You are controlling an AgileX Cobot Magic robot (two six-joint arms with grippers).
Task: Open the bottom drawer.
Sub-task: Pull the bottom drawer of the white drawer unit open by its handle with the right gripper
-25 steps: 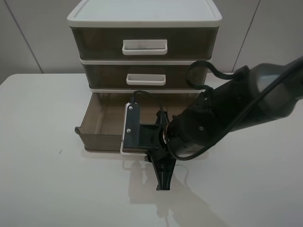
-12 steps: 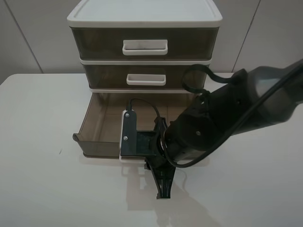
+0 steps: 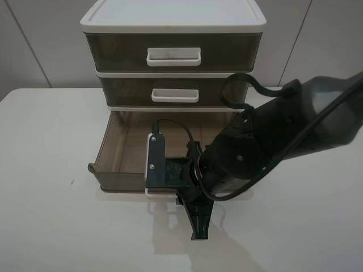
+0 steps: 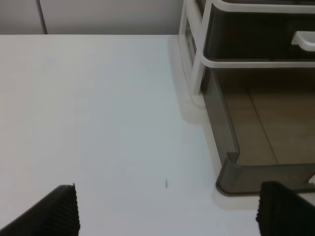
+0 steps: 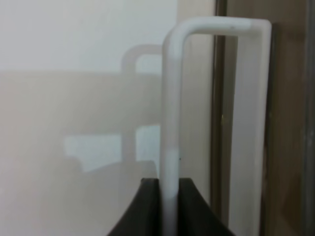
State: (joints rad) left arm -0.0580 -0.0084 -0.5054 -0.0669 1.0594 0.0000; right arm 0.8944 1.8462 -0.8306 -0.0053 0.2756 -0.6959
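bottom drawer now drawn further out toward the near edge of the desk, right pincer on its white handle moved nearer with it

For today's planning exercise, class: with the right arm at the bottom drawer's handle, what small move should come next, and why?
Probably part the fingers and release the white handle. The bottom drawer already stands well out of the cabinet, its floor open to view, so more pulling seems unneeded.
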